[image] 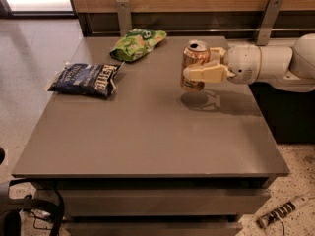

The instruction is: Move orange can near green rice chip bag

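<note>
My gripper point(198, 67) reaches in from the right and is shut on the orange can point(194, 61), with tan fingers point(205, 74) on either side of it. The can is upright and held above the grey table point(147, 136); its shadow lies on the tabletop just below. The green rice chip bag point(137, 44) lies flat near the table's far edge, to the left of the can and a little farther back, with a gap between them.
A dark blue chip bag point(87, 78) with white lettering lies on the table's left side. A wooden wall panel with two metal brackets point(123, 14) runs behind the table. A striped object point(281, 212) lies on the floor at bottom right.
</note>
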Robot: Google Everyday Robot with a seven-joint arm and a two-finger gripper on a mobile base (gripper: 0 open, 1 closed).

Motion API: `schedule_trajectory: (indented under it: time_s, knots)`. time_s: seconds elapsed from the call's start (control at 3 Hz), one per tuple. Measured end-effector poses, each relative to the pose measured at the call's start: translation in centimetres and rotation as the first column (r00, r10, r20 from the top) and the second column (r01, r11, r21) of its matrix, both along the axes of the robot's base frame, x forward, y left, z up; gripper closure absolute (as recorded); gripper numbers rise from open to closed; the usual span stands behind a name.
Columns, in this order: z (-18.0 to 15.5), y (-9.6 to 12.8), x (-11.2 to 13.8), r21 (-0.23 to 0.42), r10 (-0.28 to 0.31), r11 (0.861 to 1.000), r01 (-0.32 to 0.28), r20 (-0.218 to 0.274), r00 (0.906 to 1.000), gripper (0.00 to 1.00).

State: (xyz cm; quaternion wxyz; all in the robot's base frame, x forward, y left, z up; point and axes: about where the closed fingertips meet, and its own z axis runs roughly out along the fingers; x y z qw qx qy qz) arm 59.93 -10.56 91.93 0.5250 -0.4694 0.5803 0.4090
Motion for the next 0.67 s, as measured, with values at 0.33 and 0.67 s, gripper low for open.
schedule_trajectory:
  time_s: [0.33, 0.67]
  knots:
    - [0.9, -1.3, 4.3, -0.012, -0.053, 0.999, 0.053, -0.017, 0.9984, 1.0]
    - [1.2, -2.1, 8.1, -0.015, -0.127, 0.992, 0.127, -0.019, 0.9917, 1.0]
